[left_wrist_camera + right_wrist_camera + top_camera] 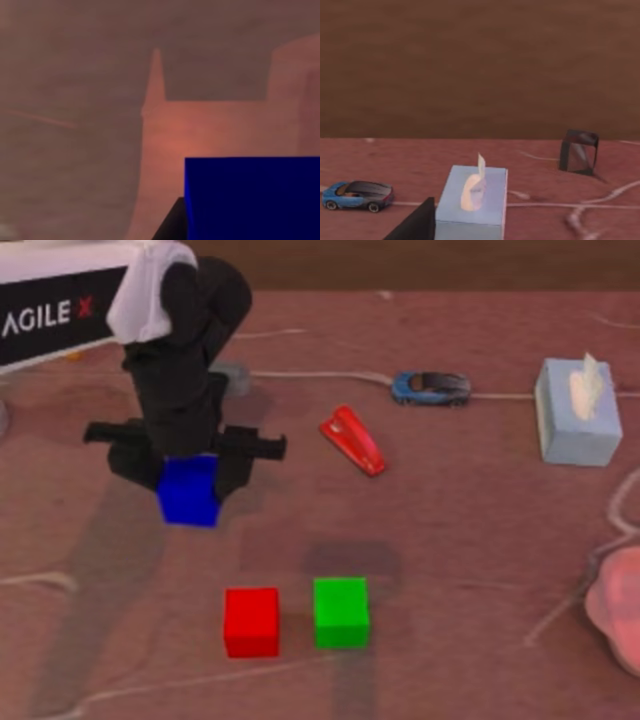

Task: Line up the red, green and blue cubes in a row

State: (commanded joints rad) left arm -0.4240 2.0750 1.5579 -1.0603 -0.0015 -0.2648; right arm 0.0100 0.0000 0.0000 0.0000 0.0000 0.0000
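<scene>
The left gripper [190, 472] hangs over the left half of the tabletop [470, 540], its jaws closed on the blue cube [189, 491], which fills the near corner of the left wrist view. Toward the tabletop's front edge, the red cube [251, 621] and the green cube [341, 612] sit just beside each other in a row with a small gap between them. The right arm is out of the top view, and whether its jaws are wide or narrow cannot be told.
</scene>
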